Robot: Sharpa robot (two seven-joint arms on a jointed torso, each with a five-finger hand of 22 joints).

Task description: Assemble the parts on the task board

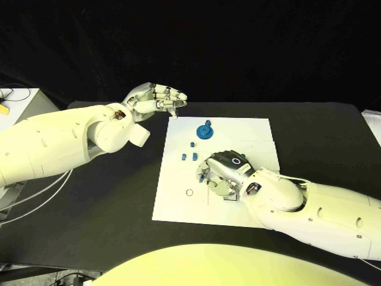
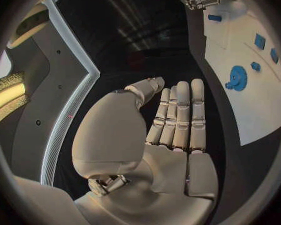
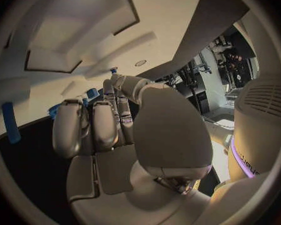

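On the black desk before me lay the white task board, with a round blue gear-like part near its far edge and a few small blue parts standing a little nearer to me, around the board's middle. My right hand rested over the board's centre, just beside those small pieces, fingers curled downward toward the plate; whether it grasped anything I could not tell, since the fingers hid what lay beneath. My left hand hung off the board, just beyond its far left corner, empty, its fingers held straight and close together, palm bare.
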